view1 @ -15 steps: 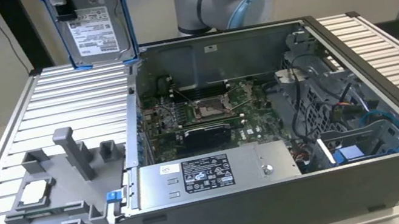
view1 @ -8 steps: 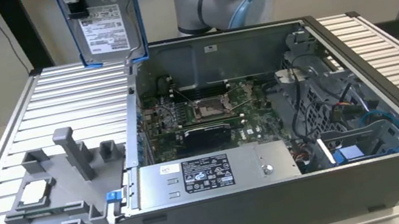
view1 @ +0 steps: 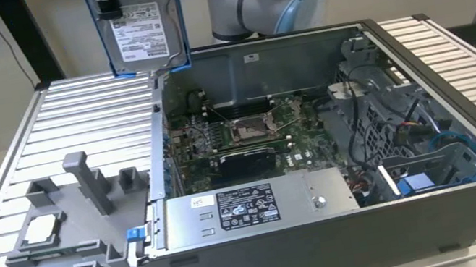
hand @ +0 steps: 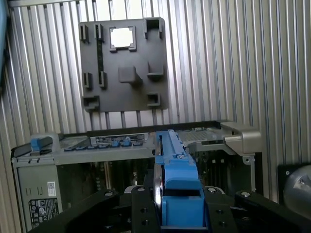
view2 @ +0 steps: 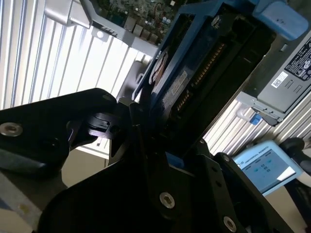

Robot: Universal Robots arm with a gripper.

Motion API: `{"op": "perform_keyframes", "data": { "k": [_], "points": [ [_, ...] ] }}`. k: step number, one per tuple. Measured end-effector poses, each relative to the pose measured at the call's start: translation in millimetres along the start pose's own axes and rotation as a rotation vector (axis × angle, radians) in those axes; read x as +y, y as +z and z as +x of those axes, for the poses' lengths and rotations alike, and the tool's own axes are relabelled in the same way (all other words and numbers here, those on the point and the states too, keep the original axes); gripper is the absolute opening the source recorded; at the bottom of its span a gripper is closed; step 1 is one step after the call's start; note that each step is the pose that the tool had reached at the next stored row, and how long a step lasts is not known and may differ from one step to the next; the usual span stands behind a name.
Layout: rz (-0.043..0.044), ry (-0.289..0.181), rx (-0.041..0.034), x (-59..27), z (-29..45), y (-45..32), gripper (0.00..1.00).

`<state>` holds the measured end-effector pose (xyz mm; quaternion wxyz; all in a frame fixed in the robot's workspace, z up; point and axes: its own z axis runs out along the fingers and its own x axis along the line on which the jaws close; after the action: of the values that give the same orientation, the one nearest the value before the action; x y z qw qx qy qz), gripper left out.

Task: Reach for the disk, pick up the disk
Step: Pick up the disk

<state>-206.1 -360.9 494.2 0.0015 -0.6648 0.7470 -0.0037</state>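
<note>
Claw (hand: 177,194) clamped on the disk (hand: 170,145) in first wrist view, black fingers (hand: 138,204) either side of its blue rail; grey fixture tray (hand: 124,92) w/ CPU chip (hand: 121,37) beyond. Second wrist view: disk (view2: 184,82) edge-on betw. jaws. Exterior view: disk (view1: 140,26) hangs upright, label showing, above PC case (view1: 337,248) far corner, exterior view's left.

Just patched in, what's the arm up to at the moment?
The gripper is shut on the disk and holds it upright in the air. It hangs above the far corner of the open computer case, on the exterior view's left. A grey fixture tray lies on the table beside the case.
</note>
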Motion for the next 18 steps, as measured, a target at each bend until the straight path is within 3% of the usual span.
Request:
{"op": "perform_keyframes", "data": {
  "k": [18],
  "points": [
    [0.0, 0.0, 0.0, -41.0, -4.8, 0.3, 0.0]
  ]
}}
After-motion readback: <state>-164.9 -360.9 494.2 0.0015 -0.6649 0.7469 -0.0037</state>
